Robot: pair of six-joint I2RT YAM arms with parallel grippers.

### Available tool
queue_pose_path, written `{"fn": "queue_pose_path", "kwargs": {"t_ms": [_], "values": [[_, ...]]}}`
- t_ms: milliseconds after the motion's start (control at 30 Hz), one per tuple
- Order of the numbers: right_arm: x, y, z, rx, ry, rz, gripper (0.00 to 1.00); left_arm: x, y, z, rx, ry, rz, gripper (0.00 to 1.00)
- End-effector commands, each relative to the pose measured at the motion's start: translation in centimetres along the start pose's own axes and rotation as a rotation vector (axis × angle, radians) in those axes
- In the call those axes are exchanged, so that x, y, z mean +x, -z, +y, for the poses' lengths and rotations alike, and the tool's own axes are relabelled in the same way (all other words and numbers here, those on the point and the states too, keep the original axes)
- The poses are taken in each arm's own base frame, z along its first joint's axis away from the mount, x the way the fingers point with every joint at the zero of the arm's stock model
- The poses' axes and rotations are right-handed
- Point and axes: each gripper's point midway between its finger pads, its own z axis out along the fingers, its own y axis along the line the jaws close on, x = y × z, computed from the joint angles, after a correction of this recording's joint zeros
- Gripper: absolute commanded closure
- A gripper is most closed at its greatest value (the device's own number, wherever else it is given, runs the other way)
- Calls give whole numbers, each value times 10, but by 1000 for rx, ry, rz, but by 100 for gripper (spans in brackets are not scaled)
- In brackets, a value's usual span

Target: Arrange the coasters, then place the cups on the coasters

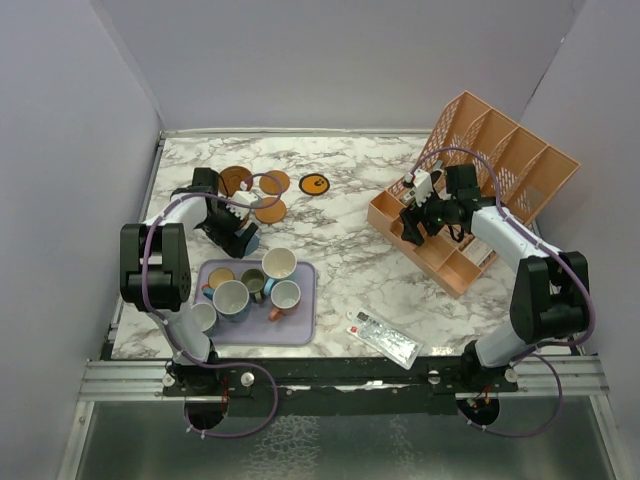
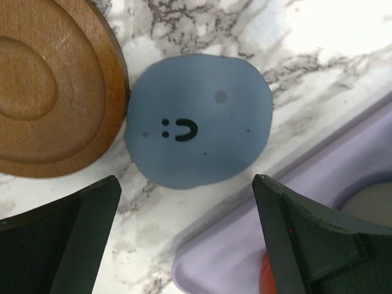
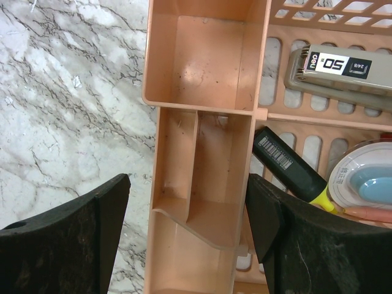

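Observation:
A grey-blue coaster (image 2: 199,119) with a small smiley mark lies flat on the marble, touching a large brown coaster (image 2: 49,92). My left gripper (image 2: 185,184) hovers open just over its near edge, holding nothing. From above, the left gripper (image 1: 238,238) is left of centre, with three coasters (image 1: 274,183) behind it and an orange one with a black mark (image 1: 315,184) further right. Several cups (image 1: 279,263) stand on the lavender tray (image 1: 300,330), one of them at its left edge. My right gripper (image 3: 187,184) hangs open and empty over the orange organiser (image 3: 202,92).
The tray's corner (image 2: 245,245) lies right under the left gripper's right finger. The organiser holds a stapler (image 3: 343,67), a highlighter (image 3: 288,162) and a tape roll (image 3: 364,184). A flat white packet (image 1: 383,337) lies near the table's front edge.

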Motion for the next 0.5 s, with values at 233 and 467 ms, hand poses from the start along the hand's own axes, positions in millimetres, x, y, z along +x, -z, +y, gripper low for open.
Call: {"fn": "queue_pose_path", "kwargs": {"t_ms": [233, 467], "values": [[-9, 2, 0, -14, 8, -22, 24, -8, -20, 4, 50, 10, 3, 7], [-8, 1, 0, -15, 8, -19, 24, 1, -22, -18, 85, -19, 41, 13]]}}
